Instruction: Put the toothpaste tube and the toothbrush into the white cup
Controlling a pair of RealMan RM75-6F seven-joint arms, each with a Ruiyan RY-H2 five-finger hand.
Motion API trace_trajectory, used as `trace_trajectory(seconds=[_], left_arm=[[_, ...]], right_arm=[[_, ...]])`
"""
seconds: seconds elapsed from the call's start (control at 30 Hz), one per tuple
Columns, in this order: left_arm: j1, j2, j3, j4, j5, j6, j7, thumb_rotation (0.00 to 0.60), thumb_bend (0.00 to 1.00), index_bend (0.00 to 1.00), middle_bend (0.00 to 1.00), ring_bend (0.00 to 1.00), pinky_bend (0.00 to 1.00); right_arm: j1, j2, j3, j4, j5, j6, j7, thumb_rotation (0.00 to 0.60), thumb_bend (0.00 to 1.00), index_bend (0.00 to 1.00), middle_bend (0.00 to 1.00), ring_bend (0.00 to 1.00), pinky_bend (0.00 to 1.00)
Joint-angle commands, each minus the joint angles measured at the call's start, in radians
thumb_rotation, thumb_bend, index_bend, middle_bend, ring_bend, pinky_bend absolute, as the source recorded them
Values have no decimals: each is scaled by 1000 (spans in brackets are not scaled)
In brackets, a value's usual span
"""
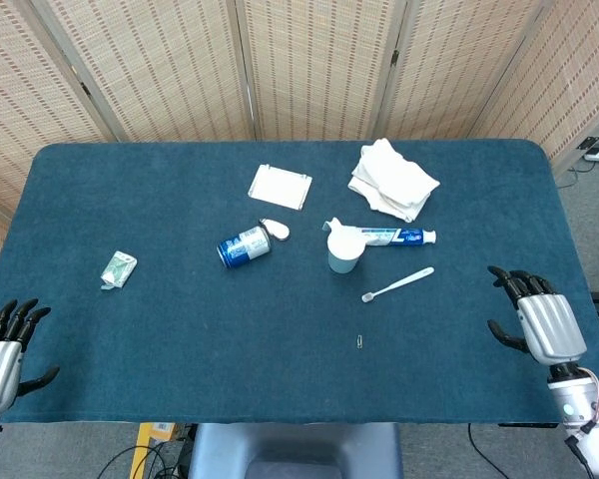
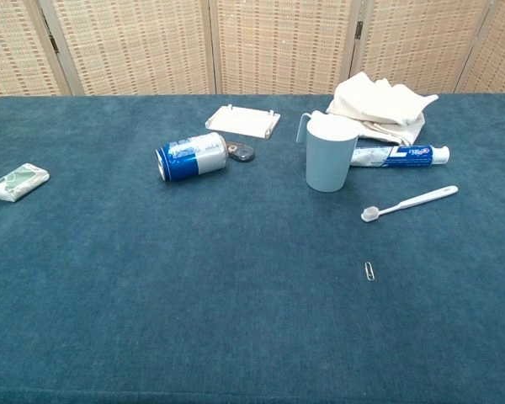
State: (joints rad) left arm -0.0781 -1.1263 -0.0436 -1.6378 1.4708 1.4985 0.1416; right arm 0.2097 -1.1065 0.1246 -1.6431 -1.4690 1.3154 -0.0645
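The white cup point(image 1: 343, 250) point(image 2: 330, 154) stands upright near the table's middle. Just behind it and to its right lies the toothpaste tube point(image 1: 394, 237) point(image 2: 400, 155), white and blue, flat on the cloth. A white toothbrush point(image 1: 398, 283) point(image 2: 408, 203) lies in front of the tube, bristle end toward me. My right hand point(image 1: 534, 317) hovers over the table's right front corner, fingers spread and empty, well to the right of the toothbrush. Off the left front corner my left hand point(image 1: 2, 344) also holds nothing, fingers apart. Neither hand shows in the chest view.
A blue can point(image 1: 244, 246) point(image 2: 190, 156) lies on its side left of the cup, a small grey object beside it. A folded white cloth point(image 1: 390, 179) point(image 2: 379, 108), a white flat tray point(image 1: 280, 186), a green packet point(image 1: 118, 268) and a paper clip point(image 1: 360, 341) also rest on the blue table point(image 1: 180, 329).
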Motion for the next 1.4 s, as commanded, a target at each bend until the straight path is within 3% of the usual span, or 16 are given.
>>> trace_trajectory(seconds=[0.03,0.27,0.47,0.9,1.1,1.4], left_arm=[[5,1,1,4,-1,5,-5,600,205,203,127,36,144],[25,2,7,12,-3,25,-23,600,205,203,127,36,144],[36,11,14,9,-17,18,-22,600,205,214,127,36,144],[46,27,11,-5,-33,18,-20,600,205,233,127,36,144],[51,33,10,-8,-33,23,-28,600,205,242,126,36,144],[59,40,13,-2,-40,19,-46,600,205,246,126,36,144]], right_arm=[[86,-11,50,3,65,-105,-49,600,214,165,341,215,278],[302,-93,144,116,238,-377,-100,600,227,167,341,215,285],[457,-213,163,295,342,-538,-162,600,227,167,340,215,284],[658,-449,147,631,457,-695,-243,600,213,167,275,202,285],[714,-516,133,725,498,-741,-276,600,212,167,209,159,285],[764,-604,104,861,563,-783,-342,600,219,201,226,159,285]])
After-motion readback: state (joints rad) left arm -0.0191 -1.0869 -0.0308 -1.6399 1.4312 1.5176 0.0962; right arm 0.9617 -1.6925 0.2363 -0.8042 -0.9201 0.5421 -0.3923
